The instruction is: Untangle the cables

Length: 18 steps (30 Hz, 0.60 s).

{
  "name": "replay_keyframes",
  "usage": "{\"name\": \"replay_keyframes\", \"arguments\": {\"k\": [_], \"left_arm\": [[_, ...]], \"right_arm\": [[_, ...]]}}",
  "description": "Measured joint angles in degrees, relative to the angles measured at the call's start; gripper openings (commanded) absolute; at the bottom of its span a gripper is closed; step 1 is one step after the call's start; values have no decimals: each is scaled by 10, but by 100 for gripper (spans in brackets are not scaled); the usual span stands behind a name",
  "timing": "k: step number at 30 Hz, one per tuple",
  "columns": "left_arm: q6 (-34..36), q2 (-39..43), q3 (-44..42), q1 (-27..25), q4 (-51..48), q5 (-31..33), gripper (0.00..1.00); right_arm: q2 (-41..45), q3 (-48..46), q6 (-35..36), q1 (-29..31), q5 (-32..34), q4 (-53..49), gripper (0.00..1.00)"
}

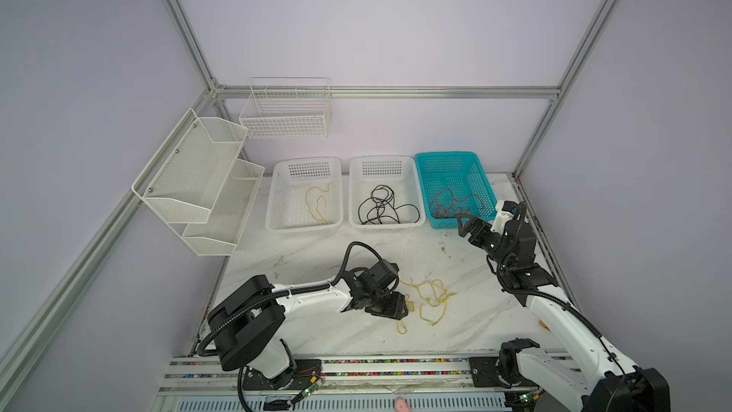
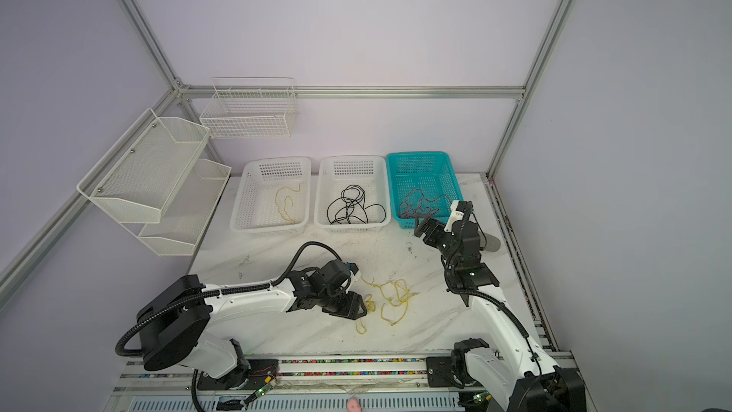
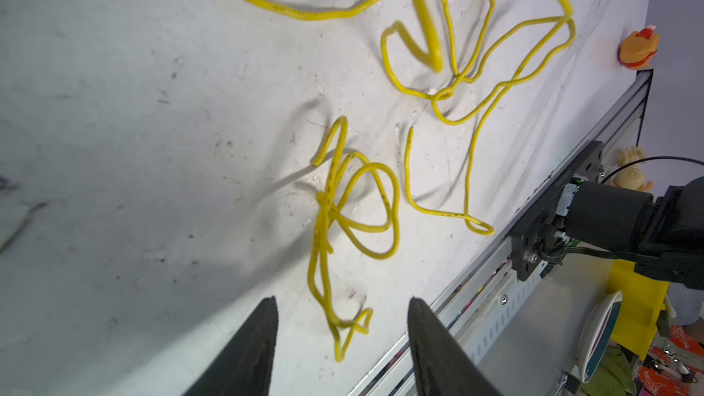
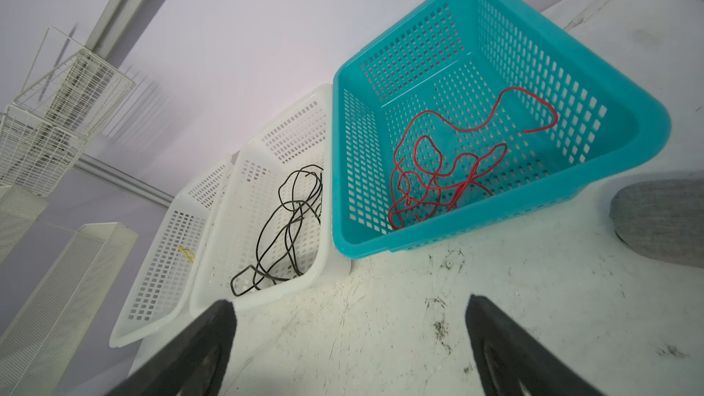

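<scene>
Sprawling tangled on the table (image 1: 475, 319) (yellow cables (image 1: 431, 299) only), one loop between the spread fingers of the left gripper (image 3: 341, 300), pinched by neither. Red cables (image 4: 463, 188) in the teal basket (image 4: 640, 135), black cable (image 1: 382, 208) in a white basket (image 1: 356, 192); right gripper (image 4: 348, 300) near the teal basket, fingers wide, empty.

Marble table (image 1: 317, 263) from above: at its far edge stand an outer white basket (image 1: 277, 204) holding a yellow cable (image 1: 315, 202), a middle white basket (image 1: 386, 227) holding a black cable (image 1: 382, 208), and a teal basket (image 1: 447, 164) holding red cables (image 1: 447, 204), with loose yellow cables (image 1: 433, 297) lying beside, perhaps touching, the left gripper (image 1: 402, 308).
</scene>
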<state>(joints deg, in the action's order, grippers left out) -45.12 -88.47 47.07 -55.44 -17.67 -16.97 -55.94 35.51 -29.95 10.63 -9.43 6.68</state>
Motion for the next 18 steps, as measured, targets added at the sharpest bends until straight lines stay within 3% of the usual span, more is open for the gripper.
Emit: {"name": "replay_keyframes", "arguments": {"k": [9, 18], "left_arm": [[21, -30, 13, -5, -32, 2, 35], [43, -30, 29, -5, -58, 19, 16]], "right_arm": [[2, 17, 3, 26, -14, -91, 97], [8, 26, -3, 114, 19, -198, 93]]}}
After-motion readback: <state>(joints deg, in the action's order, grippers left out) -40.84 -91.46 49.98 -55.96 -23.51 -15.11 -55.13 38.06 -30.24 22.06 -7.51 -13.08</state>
